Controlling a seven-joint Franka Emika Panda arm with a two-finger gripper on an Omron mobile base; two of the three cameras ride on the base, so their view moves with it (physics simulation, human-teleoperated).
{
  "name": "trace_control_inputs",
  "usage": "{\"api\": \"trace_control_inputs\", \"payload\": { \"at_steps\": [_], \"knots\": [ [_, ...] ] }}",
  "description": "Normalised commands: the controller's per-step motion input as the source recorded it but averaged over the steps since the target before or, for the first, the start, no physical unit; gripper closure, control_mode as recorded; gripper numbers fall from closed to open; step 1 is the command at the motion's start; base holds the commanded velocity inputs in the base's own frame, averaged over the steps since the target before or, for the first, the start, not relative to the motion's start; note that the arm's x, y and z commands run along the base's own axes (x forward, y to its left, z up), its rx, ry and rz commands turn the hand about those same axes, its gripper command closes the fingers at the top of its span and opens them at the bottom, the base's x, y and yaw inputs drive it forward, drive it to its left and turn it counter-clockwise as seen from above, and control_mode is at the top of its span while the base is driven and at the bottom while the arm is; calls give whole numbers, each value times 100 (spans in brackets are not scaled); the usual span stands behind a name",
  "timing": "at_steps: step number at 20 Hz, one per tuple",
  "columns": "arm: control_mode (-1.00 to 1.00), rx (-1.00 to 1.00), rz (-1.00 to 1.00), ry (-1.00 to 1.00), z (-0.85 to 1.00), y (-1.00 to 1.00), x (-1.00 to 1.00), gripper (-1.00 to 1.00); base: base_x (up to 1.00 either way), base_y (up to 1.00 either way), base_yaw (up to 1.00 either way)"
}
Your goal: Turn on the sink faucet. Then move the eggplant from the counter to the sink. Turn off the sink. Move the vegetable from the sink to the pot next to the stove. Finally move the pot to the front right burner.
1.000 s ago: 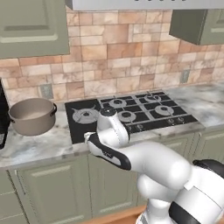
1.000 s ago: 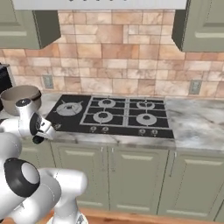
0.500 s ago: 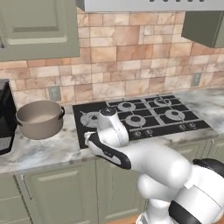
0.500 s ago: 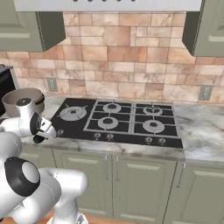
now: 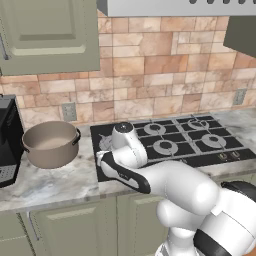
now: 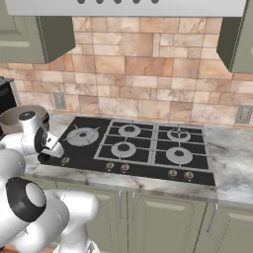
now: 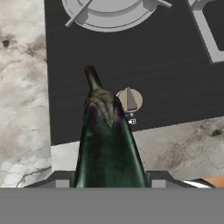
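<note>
Eggplant (image 7: 107, 140) was held clamped in our gripper (image 7: 109, 175), stem end pointing away from the hand, above the front left corner of the stove (image 7: 131, 65) near a small knob (image 7: 129, 99). We noted the pot (image 5: 50, 144) standing on the counter (image 5: 45, 185) just left of the stove.

Lighting's flat and even all round, no strong source I can pick out, typical rendered look. Only soft shadows: one under the pot (image 5: 50, 143) and a faint one beside my arm on the bench (image 5: 55, 185). No glare on the stove (image 6: 143, 148). Everything's a bit soft and low-res, no edge distortion.
</note>
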Motion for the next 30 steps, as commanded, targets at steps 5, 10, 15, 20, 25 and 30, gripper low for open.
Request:
{"api": "trace_control_inputs", "payload": {
  "at_steps": [5, 10, 15, 20, 25, 30],
  "knots": [
    [100, 0, 0, 0, 0, 0, 0, 100, 40, 13, 5],
    [100, 0, 0, 0, 0, 0, 0, 100, 41, 15, 3],
    [100, 0, 0, 0, 0, 0, 0, 100, 21, 11, 1],
    [100, 0, 0, 0, 0, 0, 0, 100, 0, 4, 0],
    [100, 0, 0, 0, 0, 0, 0, 100, -1, 34, 0],
    [100, 0, 0, 0, 0, 0, 0, 100, 0, 29, 0]
  ]
}}
